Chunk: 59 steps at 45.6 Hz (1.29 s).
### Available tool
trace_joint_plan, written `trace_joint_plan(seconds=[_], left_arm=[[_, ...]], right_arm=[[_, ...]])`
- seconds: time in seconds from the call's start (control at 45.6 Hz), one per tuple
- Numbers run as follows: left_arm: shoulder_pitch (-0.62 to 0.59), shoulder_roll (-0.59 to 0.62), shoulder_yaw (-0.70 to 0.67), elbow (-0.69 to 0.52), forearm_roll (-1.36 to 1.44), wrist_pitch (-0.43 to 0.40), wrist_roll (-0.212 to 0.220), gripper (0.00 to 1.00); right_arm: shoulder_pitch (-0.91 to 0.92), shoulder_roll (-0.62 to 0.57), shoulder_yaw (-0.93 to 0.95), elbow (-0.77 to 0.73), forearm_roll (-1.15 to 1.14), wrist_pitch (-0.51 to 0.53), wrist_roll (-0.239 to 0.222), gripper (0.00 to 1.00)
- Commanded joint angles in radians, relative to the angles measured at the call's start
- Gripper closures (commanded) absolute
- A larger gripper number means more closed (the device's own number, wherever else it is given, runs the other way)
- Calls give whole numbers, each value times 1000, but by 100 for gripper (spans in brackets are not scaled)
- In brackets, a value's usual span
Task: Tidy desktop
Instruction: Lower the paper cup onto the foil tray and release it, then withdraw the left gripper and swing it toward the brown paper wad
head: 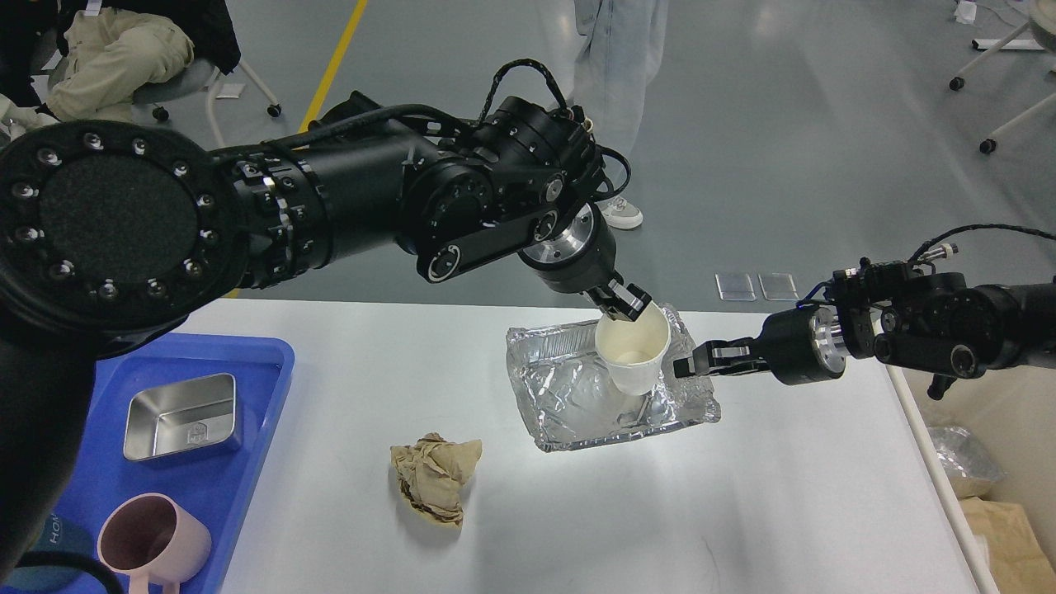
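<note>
left gripper (624, 304): pinching the far rim of the cup (634, 353), one finger inside, one outside; i read it as holding the cup.
right gripper (691, 365): pointing left, tip just beside the cup's right wall; it is closed.
cup: white paper, tilted, mouth toward me, over the foil tray (577, 396); whether its base touches the foil i cannot tell.
key relation: cup hangs straight below the left gripper, long axis leaning down and toward me; the left arm has it, the right is only alongside.
foil tray: crumpled, on the table (784, 495), right of centre.
paper wad (436, 477): brown, on the table, left of the foil, well apart from both grippers.
blue tray (247, 363): far left, with a steel tin (180, 417) and a pink mug (153, 544).
bin (973, 429): past the table's right edge, foil and brown paper inside.
my guess: the cup goes right, to the bin.
</note>
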Motion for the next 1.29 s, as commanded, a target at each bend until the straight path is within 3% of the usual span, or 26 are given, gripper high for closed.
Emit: trace_joint_plan(seconds=[0.0, 0.351, 0.593, 0.724, 1.053, 1.273], left_arm=[[0, -6, 0, 9, 0, 10, 0, 91], [6, -7, -1, 12, -5, 75, 0, 70], [5, -7, -1, 12, -6, 145, 0, 40], [-3, -7, -1, 12, -6, 172, 0, 30], [-17, 25, -5, 15, -8, 179, -2, 26], [87, 247, 0, 26, -3, 181, -2, 26]], right_arm=[[4, 0, -1, 8, 0, 0, 1, 100], [5, -6, 0, 16, 0, -2, 4, 100], [5, -6, 0, 14, 0, -2, 4, 100], [5, -5, 0, 14, 0, -2, 4, 100], [4, -9, 0, 14, 0, -2, 4, 100], [4, -14, 0, 14, 0, -2, 6, 100]])
